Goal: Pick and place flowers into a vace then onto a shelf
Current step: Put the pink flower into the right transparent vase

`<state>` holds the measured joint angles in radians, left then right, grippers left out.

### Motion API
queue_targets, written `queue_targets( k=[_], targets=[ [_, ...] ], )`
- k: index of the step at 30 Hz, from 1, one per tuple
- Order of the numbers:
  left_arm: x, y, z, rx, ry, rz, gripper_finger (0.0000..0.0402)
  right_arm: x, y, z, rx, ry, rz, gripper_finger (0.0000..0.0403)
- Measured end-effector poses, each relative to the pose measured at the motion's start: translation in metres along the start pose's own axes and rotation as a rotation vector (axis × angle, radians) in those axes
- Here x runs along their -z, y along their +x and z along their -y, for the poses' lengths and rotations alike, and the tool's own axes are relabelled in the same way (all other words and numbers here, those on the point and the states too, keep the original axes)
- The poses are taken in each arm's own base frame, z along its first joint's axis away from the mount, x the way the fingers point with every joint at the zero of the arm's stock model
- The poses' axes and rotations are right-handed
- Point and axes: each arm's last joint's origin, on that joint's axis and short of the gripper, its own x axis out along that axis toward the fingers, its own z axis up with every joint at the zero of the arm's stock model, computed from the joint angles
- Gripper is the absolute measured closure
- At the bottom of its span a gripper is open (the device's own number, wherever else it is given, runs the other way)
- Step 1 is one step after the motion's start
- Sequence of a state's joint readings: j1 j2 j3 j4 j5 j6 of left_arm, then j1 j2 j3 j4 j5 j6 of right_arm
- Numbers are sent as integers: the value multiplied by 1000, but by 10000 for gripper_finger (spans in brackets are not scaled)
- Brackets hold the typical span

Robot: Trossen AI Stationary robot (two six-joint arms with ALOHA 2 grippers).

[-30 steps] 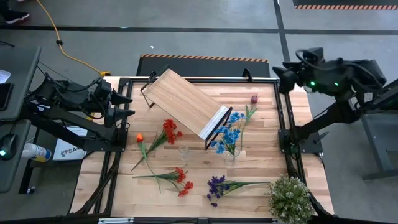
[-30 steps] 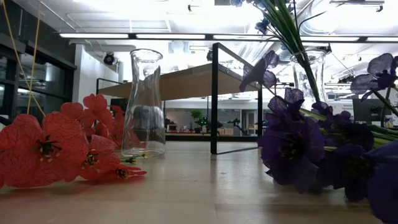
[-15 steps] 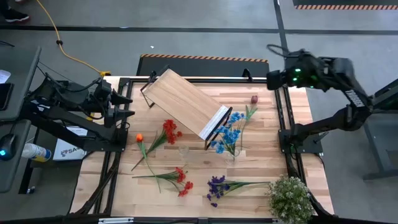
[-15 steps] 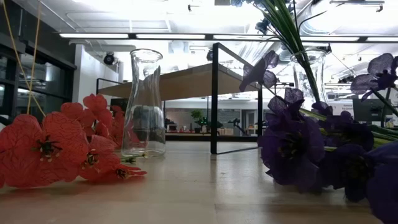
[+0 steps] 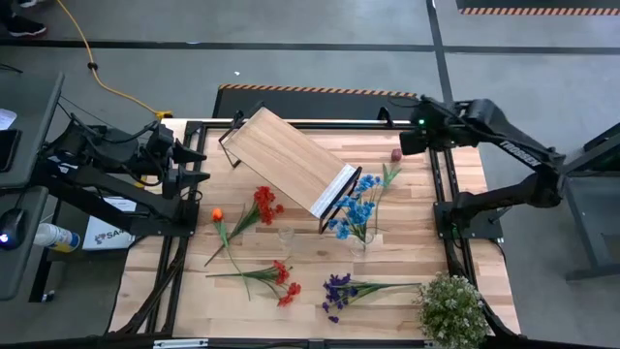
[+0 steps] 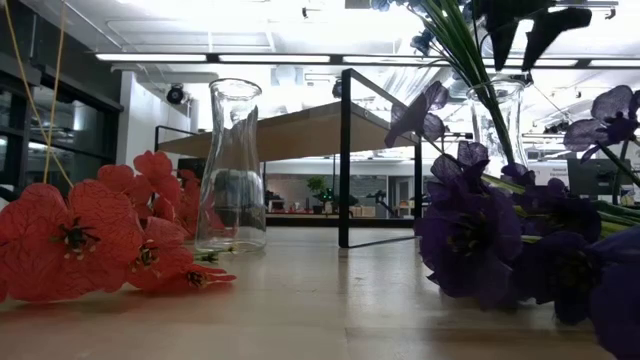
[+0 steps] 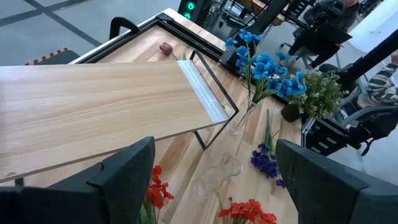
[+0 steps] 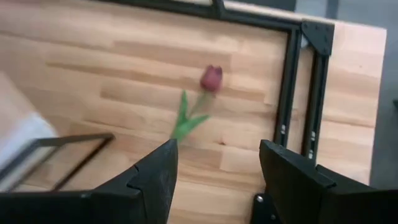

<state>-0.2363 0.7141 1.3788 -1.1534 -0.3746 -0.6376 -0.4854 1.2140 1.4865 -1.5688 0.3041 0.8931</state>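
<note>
The right hand (image 5: pixel 405 142) hovers open and empty at the upper right of the high view, above the dark red tulip-like flower (image 8: pixel 211 78) lying on the striped wooden table (image 5: pixel 407 223). The light wooden shelf with black frame ends (image 5: pixel 287 160) stands upper centre. The left hand (image 5: pixel 199 174) waits open at left.

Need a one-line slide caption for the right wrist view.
Right gripper, fingers open and empty, hovers above the dark red flower lying on the wooden tabletop beside the black frame.
</note>
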Motion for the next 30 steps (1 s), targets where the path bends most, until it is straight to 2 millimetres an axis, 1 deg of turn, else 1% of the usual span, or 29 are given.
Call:
queue_targets(
  k=[5, 11, 15, 22, 25, 30],
  targets=[
    [0, 0, 0, 0, 0, 0, 34, 7, 20, -1, 56, -18, -56, 182],
    [0, 0, 0, 0, 0, 0, 34, 12, 34, -4, 67, -3, -82, 182],
    [0, 0, 0, 0, 0, 0, 34, 11, 38, -7, 45, -5, -70, 186],
    [0, 0, 0, 0, 0, 0, 34, 5, 38, -15, -34, 67, -16, 186],
    [0, 0, 0, 0, 0, 0, 34, 4, 39, -17, -54, 121, -27, 189],
    [0, 0, 0, -1, 0, 0, 34, 4, 47, -23, -26, 179, -78, 192]
  ],
)
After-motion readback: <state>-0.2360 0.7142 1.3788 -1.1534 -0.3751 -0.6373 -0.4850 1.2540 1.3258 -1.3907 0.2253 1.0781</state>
